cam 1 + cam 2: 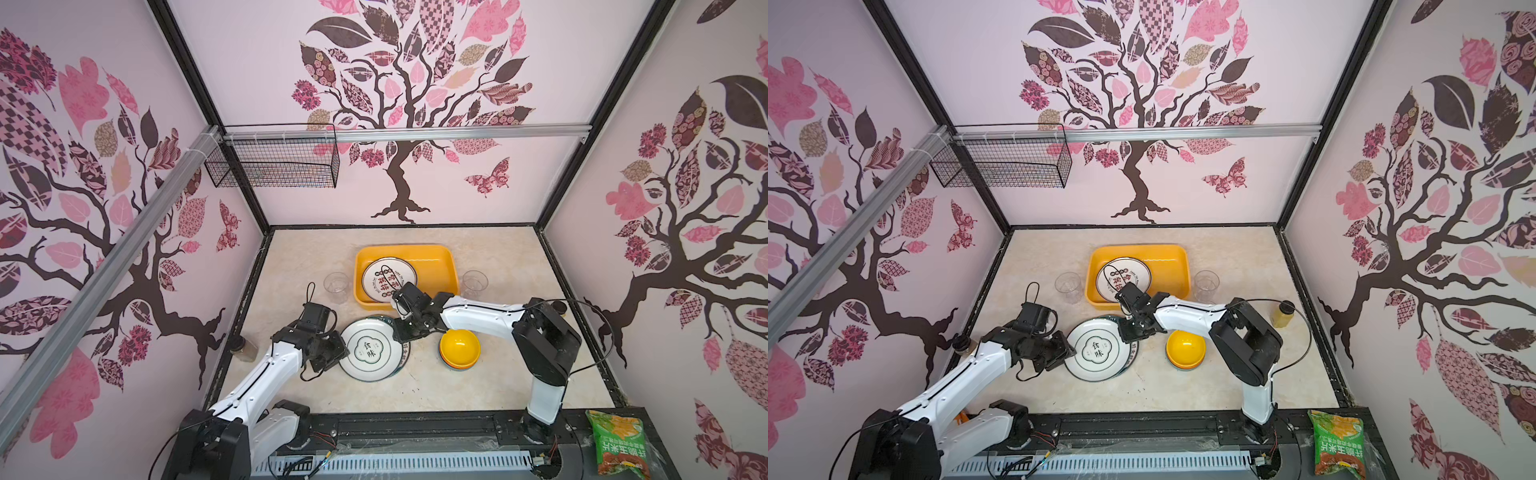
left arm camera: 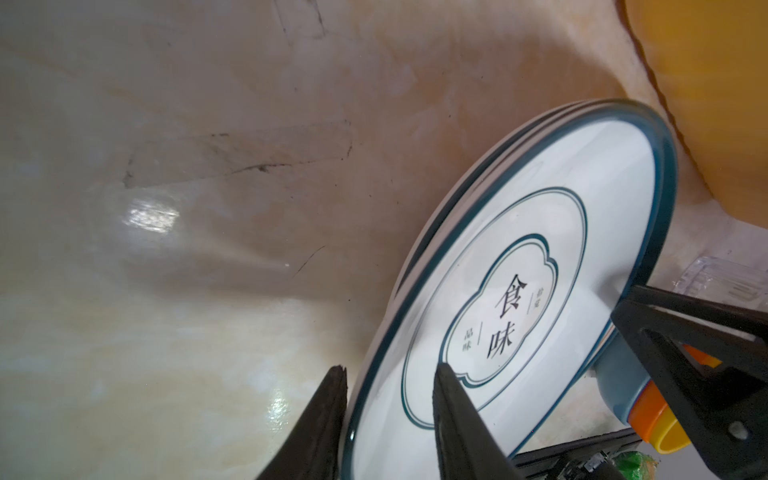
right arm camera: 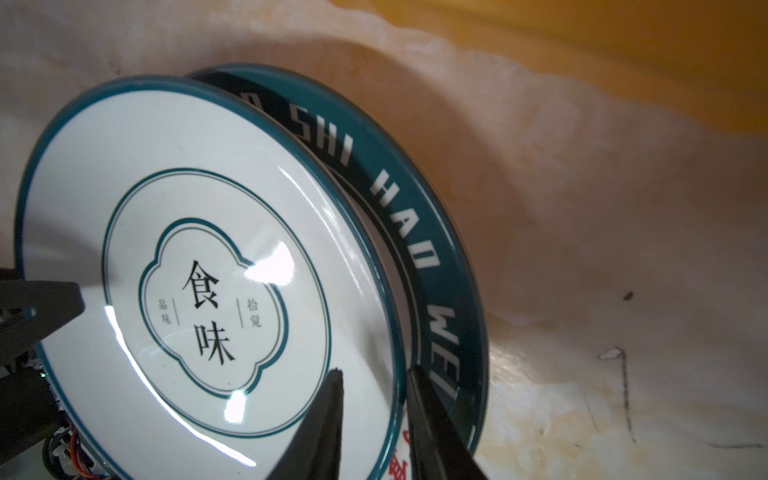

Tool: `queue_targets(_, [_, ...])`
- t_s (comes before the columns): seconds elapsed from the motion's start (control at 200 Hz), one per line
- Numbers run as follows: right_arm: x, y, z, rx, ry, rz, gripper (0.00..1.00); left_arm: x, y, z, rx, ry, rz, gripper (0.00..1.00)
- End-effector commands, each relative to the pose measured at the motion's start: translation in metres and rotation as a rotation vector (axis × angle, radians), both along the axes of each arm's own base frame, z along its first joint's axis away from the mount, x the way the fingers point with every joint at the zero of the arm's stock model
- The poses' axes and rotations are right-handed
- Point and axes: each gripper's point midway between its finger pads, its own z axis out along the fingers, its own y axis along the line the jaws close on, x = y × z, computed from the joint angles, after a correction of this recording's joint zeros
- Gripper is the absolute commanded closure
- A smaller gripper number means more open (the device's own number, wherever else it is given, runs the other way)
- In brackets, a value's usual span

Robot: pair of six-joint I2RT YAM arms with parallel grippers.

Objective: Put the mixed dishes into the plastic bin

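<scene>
Both top views look down from the front; both wrist cameras closely share the top plate (image 2: 540, 232).

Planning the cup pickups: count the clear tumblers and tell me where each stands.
2. One tumbler stands left of the yellow bin, the other tumbler right of it, both outside it; none seems hidden.

Bright even light; glare on top plate (image 3: 199, 232); wrist views edge-blurred, warped.
</scene>
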Motion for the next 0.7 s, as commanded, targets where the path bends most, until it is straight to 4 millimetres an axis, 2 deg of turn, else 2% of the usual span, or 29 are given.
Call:
queue_targets(0.0, [-0.007,0.015,-0.004,0.023,0.033,0.041,0.71,0.005,-0.003,0.010,-0.013,-0.034,-0.003,0.65])
queue_targets(0.29, [-0.010,0.017,-0.006,0.026,0.046,0.053,0.71,0.007,-0.003,0.019,-0.014,-0.058,-0.007,0.78])
queue_targets(0.435, [-0.010,0.017,-0.004,0.028,0.042,0.053,0.71,0.007,-0.003,0.021,-0.016,-0.069,-0.004,0.90])
queue_targets(0.695, [-0.004,0.016,0.013,0.041,-0.002,0.041,0.70,0.010,-0.001,0.033,-0.019,-0.117,0.005,1.00])
